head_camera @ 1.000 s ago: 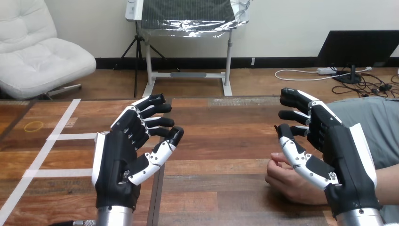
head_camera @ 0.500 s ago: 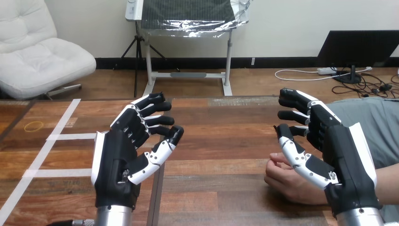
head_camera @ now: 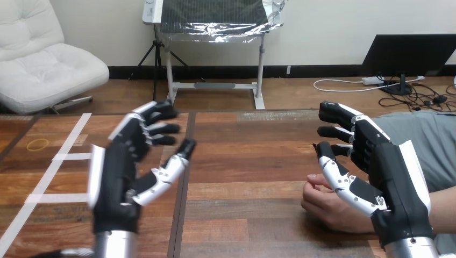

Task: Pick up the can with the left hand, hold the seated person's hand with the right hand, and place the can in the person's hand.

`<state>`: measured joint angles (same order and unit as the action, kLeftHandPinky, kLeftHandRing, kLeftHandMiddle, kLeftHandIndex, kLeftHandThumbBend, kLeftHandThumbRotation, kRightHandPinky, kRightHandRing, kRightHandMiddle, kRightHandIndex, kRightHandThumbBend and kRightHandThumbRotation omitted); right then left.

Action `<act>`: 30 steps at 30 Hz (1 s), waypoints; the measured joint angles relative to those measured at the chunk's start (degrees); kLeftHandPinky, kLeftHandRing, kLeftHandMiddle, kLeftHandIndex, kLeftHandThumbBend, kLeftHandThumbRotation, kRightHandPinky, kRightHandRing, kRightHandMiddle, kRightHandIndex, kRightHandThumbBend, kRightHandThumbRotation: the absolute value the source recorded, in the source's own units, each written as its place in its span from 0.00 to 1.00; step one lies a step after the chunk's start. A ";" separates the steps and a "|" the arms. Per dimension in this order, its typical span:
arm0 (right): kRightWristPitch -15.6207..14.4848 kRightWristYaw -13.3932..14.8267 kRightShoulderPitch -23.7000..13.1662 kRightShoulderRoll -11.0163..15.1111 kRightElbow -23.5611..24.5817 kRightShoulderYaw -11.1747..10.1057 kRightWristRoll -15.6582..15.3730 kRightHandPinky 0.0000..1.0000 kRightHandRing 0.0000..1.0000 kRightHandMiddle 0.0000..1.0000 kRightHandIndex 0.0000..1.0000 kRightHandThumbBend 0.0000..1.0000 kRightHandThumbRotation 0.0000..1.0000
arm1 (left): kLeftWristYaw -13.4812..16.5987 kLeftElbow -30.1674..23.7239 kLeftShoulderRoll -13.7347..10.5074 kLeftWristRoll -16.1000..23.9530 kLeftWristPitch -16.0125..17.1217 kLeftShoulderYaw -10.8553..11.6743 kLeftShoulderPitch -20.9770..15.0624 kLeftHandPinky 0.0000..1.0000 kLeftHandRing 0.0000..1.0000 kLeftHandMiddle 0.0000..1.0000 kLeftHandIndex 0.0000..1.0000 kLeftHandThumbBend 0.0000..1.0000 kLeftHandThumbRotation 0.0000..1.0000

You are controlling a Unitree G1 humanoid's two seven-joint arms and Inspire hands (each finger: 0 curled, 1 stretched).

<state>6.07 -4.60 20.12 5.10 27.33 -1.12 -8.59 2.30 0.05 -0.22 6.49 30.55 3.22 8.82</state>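
Note:
My left hand is raised over the left half of the wooden table, fingers relaxed and spread, holding nothing. My right hand is up at the right, also open, its thumb pointing left. The person's hand rests on the table at the right, loosely curled, just below and behind my right hand's thumb. I cannot tell whether the two touch.
White tape lines cross the table's left part, and a yellow rubber band lies near the left edge. The person's forearm comes in from the right edge.
My left hand has moved left and a little towards the far side, blurred in motion. My right hand and the person's hand have stayed in place.

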 measured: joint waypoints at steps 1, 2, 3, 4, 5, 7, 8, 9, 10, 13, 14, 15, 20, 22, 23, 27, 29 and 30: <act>0.00 -0.06 0.00 0.00 0.00 -0.02 0.05 0.64 0.77 0.82 0.79 0.30 0.00 | 0.22 -0.51 -0.49 0.67 -0.43 0.46 -0.02 0.64 0.70 0.74 0.74 0.56 0.00; 0.00 -0.11 0.00 0.00 -0.02 -0.04 0.10 0.64 0.77 0.82 0.79 0.30 0.00 | 0.50 -0.94 -1.03 1.27 -0.79 0.92 -0.05 0.65 0.70 0.75 0.74 0.57 0.00; 0.00 -0.15 0.00 0.01 -0.04 -0.05 0.14 0.64 0.77 0.82 0.79 0.30 0.00 | 0.66 -1.32 -1.54 1.71 -1.16 1.30 -0.08 0.65 0.70 0.75 0.74 0.57 0.00; 0.00 -0.18 -0.01 0.01 -0.06 -0.06 0.17 0.64 0.77 0.82 0.79 0.31 0.00 | 0.80 -1.80 -2.12 2.30 -1.67 1.91 -0.12 0.66 0.71 0.75 0.75 0.57 0.00; 0.00 -0.21 -0.01 0.02 -0.09 -0.07 0.21 0.64 0.77 0.82 0.79 0.31 0.00 | 0.87 -2.20 -2.72 2.83 -2.15 2.45 -0.16 0.66 0.71 0.75 0.75 0.58 0.00; 0.00 -0.21 -0.01 0.02 -0.17 -0.10 0.28 0.64 0.77 0.82 0.79 0.31 0.00 | 1.10 -3.07 -4.06 3.81 -3.34 3.52 -0.27 0.67 0.71 0.76 0.75 0.59 0.00; 0.00 -0.21 -0.01 0.02 -0.21 -0.12 0.30 0.64 0.77 0.82 0.79 0.31 0.00 | 1.16 -3.35 -4.62 4.17 -3.84 3.99 -0.33 0.68 0.71 0.76 0.76 0.60 0.02; 0.00 -0.22 -0.01 0.02 -0.26 -0.14 0.32 0.64 0.77 0.82 0.79 0.31 0.00 | 1.26 -3.69 -5.31 4.75 -4.43 4.58 -0.40 0.68 0.72 0.76 0.76 0.60 0.03; 0.00 -0.22 -0.01 0.02 -0.29 -0.16 0.34 0.64 0.77 0.82 0.79 0.31 0.00 | 1.45 -4.03 -5.92 5.57 -5.02 5.11 -0.44 0.68 0.72 0.76 0.76 0.61 0.03; -0.01 -0.21 -0.01 0.02 -0.34 -0.23 0.37 0.64 0.77 0.82 0.79 0.31 0.00 | 1.67 -4.75 -8.04 7.15 -6.58 6.65 -0.58 0.70 0.73 0.77 0.76 0.61 0.07; -0.01 -0.22 -0.01 0.02 -0.34 -0.25 0.37 0.64 0.77 0.82 0.79 0.31 0.00 | 1.67 -4.90 -8.72 7.66 -7.06 7.12 -0.64 0.70 0.73 0.77 0.77 0.62 0.08; -0.01 -0.21 -0.01 0.02 -0.34 -0.28 0.36 0.64 0.77 0.82 0.79 0.31 0.00 | 1.65 -5.01 -9.51 8.10 -7.59 7.56 -0.73 0.71 0.74 0.78 0.77 0.62 0.10; -0.14 -0.22 -0.20 0.04 -0.34 -0.31 0.34 0.64 0.77 0.83 0.79 0.31 0.00 | 0.90 -5.08 -13.63 10.16 -10.52 9.50 -1.35 0.73 0.76 0.79 0.78 0.65 0.17; -0.16 -0.22 -0.27 0.05 -0.34 -0.32 0.34 0.64 0.77 0.83 0.79 0.31 0.00 | 0.53 -5.01 -15.25 10.60 -11.50 9.94 -1.55 0.72 0.76 0.80 0.78 0.65 0.19; -0.16 -0.22 -0.30 0.06 -0.34 -0.33 0.34 0.64 0.77 0.83 0.79 0.31 0.00 | 0.35 -4.92 -16.05 10.85 -11.83 10.14 -1.68 0.72 0.76 0.80 0.79 0.66 0.20; -0.15 -0.25 -0.45 0.11 -0.37 -0.40 0.48 0.64 0.77 0.83 0.79 0.30 0.00 | -0.14 -4.02 -18.79 11.76 -12.61 10.65 -2.61 0.71 0.75 0.79 0.79 0.68 0.23; -0.16 -0.34 -0.59 0.18 -0.40 -0.40 0.65 0.64 0.77 0.83 0.79 0.30 0.00 | -0.21 -3.22 -19.95 12.19 -12.73 10.79 -3.23 0.71 0.75 0.79 0.79 0.69 0.23; -0.16 -0.38 -0.67 0.24 -0.42 -0.39 0.71 0.64 0.77 0.83 0.79 0.30 0.00 | -0.25 -2.74 -20.46 12.26 -12.73 10.82 -3.58 0.71 0.75 0.79 0.79 0.69 0.23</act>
<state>5.91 -4.99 19.45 5.34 26.91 -1.51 -7.88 2.05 -2.69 -20.68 18.75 17.82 14.04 5.23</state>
